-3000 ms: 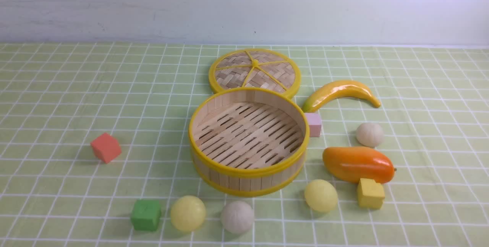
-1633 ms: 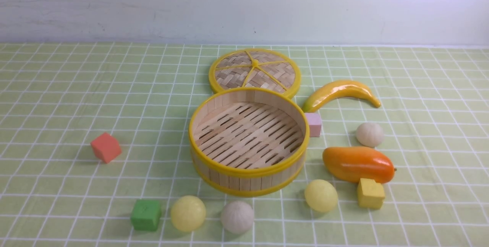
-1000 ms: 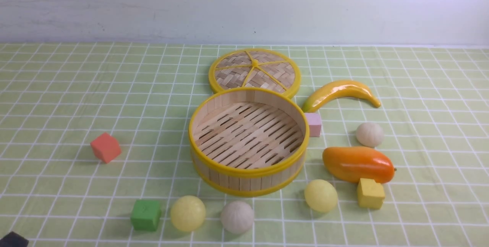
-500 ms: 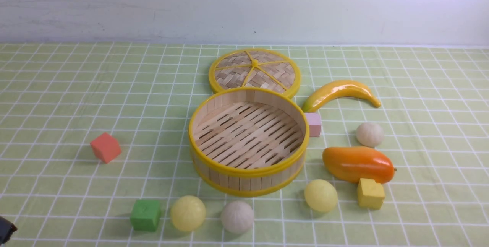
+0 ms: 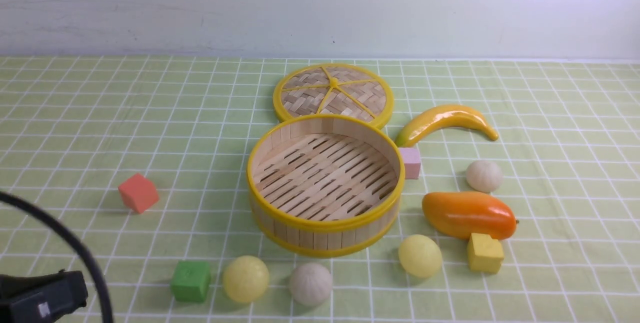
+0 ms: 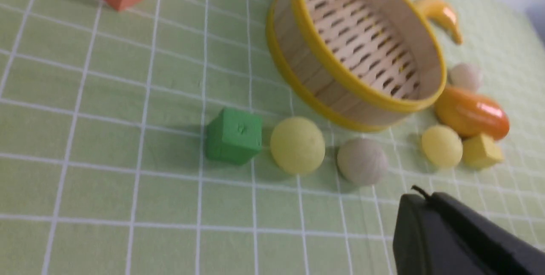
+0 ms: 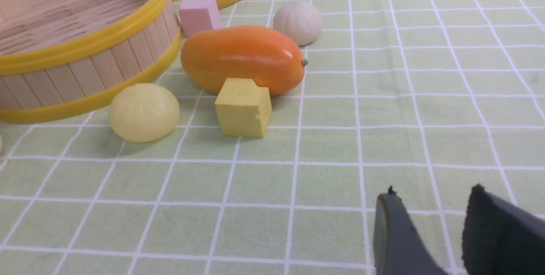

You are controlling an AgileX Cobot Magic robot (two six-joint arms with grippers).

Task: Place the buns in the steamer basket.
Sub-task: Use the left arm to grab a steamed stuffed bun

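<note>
- left claw [image 6: 419, 211]: closed, apparently empty; near-left part of bench [image 5: 100, 113].
- right claw [image 7: 443, 224]: half open, empty.
- buns [image 5: 310, 283]: all four on bench, outside steamer basket [image 5: 325, 226].
- yellow bun [image 6: 297, 145]: right of left claw, slightly farther.

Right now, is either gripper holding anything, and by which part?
Nothing is held: the left gripper is shut on nothing, and the right gripper stands open and empty.
</note>
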